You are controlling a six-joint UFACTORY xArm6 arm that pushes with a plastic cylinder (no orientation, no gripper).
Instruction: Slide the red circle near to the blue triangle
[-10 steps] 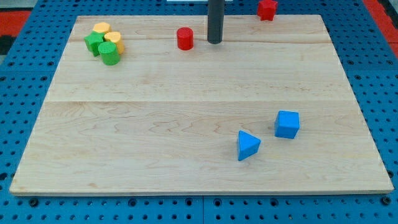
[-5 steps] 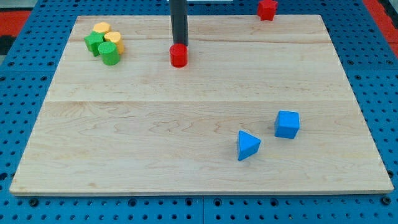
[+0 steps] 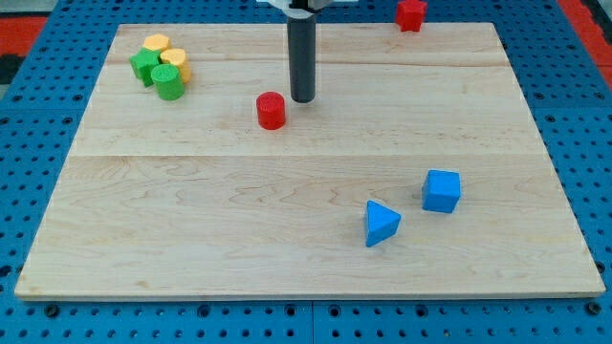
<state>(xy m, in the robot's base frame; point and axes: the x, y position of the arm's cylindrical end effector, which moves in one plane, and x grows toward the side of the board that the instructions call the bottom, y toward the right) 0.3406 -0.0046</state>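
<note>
The red circle (image 3: 271,110) is a short red cylinder on the wooden board (image 3: 306,268), left of centre in the upper half. My tip (image 3: 302,98) is the end of a dark upright rod, just to the right of the red circle and slightly above it, a small gap apart. The blue triangle (image 3: 381,224) lies far off toward the view's lower right.
A blue cube (image 3: 441,190) sits just right of the blue triangle. A cluster of yellow (image 3: 174,63) and green (image 3: 168,82) blocks is at the upper left. A red block (image 3: 411,13) sits at the board's top edge, right of centre.
The rod came from the right to behind the red circle, pushed it down and slightly left, then moved to its right side.
</note>
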